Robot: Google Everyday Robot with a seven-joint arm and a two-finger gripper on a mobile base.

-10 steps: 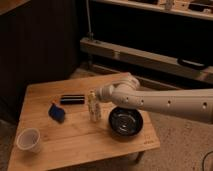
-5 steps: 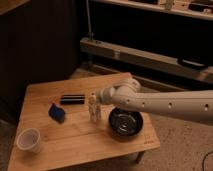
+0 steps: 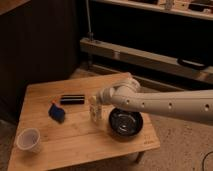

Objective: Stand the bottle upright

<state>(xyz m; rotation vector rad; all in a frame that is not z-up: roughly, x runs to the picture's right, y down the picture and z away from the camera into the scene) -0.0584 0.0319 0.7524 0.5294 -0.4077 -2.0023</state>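
The bottle (image 3: pixel 94 111) is small, slim and pale with a whitish cap and a speckled label. It stands upright on the wooden table (image 3: pixel 75 137), just left of the black bowl (image 3: pixel 125 122). My gripper (image 3: pixel 98 101) is at the end of the white arm that reaches in from the right. It sits right at the top of the bottle, and its body hides the fingertips.
A white paper cup (image 3: pixel 29 139) stands at the table's front left corner. A blue object (image 3: pixel 57 112) and a flat black object (image 3: pixel 72 99) lie left of the bottle. Dark shelving and a low rail run behind the table.
The arm and gripper have shifted slightly at the bottle's top. The bottle stays upright in the same place.
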